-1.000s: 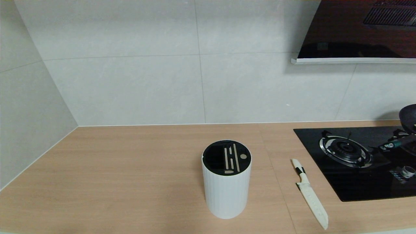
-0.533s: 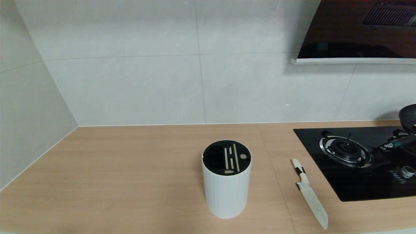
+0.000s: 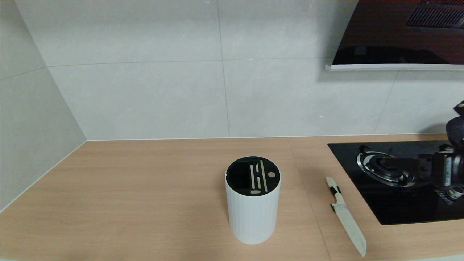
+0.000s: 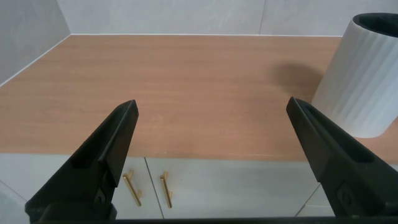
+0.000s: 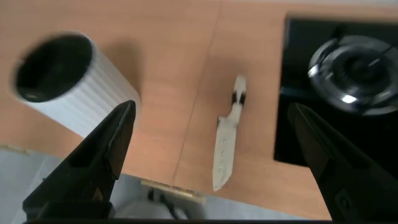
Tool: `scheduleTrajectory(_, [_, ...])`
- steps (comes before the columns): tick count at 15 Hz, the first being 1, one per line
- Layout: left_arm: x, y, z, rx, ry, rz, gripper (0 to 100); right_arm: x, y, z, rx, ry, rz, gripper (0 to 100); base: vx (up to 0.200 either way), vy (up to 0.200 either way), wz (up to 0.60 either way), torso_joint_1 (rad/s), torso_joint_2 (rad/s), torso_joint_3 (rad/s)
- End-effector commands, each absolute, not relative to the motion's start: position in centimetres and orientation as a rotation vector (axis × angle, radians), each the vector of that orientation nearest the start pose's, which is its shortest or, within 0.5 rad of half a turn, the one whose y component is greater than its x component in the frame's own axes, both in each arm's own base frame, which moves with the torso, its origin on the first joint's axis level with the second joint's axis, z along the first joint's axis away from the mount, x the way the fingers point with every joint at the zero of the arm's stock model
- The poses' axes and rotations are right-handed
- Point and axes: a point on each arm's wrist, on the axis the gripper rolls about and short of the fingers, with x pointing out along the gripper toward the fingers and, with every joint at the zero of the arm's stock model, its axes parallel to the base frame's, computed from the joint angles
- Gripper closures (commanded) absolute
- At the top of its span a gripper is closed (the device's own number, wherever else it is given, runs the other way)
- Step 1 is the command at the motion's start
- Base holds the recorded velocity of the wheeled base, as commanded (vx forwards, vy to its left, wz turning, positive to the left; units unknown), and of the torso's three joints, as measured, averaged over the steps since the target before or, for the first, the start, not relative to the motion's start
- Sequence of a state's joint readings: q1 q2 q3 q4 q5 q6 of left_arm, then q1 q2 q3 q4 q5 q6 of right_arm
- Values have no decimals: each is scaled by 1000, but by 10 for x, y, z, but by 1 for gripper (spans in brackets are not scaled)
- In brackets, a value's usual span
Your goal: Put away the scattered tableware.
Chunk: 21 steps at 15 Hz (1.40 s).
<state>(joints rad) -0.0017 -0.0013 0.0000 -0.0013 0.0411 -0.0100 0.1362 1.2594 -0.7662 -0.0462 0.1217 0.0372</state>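
Right tool (image 5: 211, 111) above one knife (image 5: 226, 142)

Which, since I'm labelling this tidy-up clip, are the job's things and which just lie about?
Job: cream knife with speckled blade; white ribbed cylindrical holder with black slotted top.
Lying about: black glass gas hob; dark range hood.

The range hood (image 3: 398, 36) runs off the upper right corner of the head view, and the cooktop (image 3: 398, 206) is cut by the right edge. There the right arm (image 3: 447, 168), itself cropped, hides part of a dark pan (image 3: 456, 130). The knife holder (image 3: 252, 199) loses its top to the left wrist view's edge. The left gripper (image 4: 210, 106) and right gripper (image 5: 211, 107) show spread jaws whose bases leave the frame. In the right wrist view the holder's top is a dark blur, with no slots to be told.
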Motion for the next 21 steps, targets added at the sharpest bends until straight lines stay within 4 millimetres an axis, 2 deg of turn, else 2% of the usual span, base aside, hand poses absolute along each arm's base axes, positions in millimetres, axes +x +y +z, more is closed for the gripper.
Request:
scheduleTrajectory(1, [-23,1,76,-11,-2,40,0,240,39,181,17,639,245,0,0,0,0,0,0,0])
scheduleTrajectory(4, [-23,1,76,-11,-2,40,0,262,41,153,9,697,219,0,0,0,0,0,0,0])
scheduleTrajectory(9, [-23,1,76,-11,-2,40,0,283,45,105,-21,855,169,0,0,0,0,0,0,0])
scheduleTrajectory(12, [-23,1,76,-11,-2,40,0,296,46,81,-35,886,143,0,0,0,0,0,0,0])
scheduleTrajectory(13, [-23,1,76,-11,-2,40,0,303,47,66,-36,903,143,0,0,0,0,0,0,0])
scheduleTrajectory(14, [-23,1,76,-11,-2,40,0,305,47,63,-36,904,142,0,0,0,0,0,0,0])
scheduleTrajectory(17, [-23,1,76,-11,-2,40,0,323,50,25,-40,891,128,0,0,0,0,0,0,0])
scheduleTrajectory(21, [-23,1,76,-11,-2,40,0,328,51,9,-45,903,123,0,0,0,0,0,0,0])
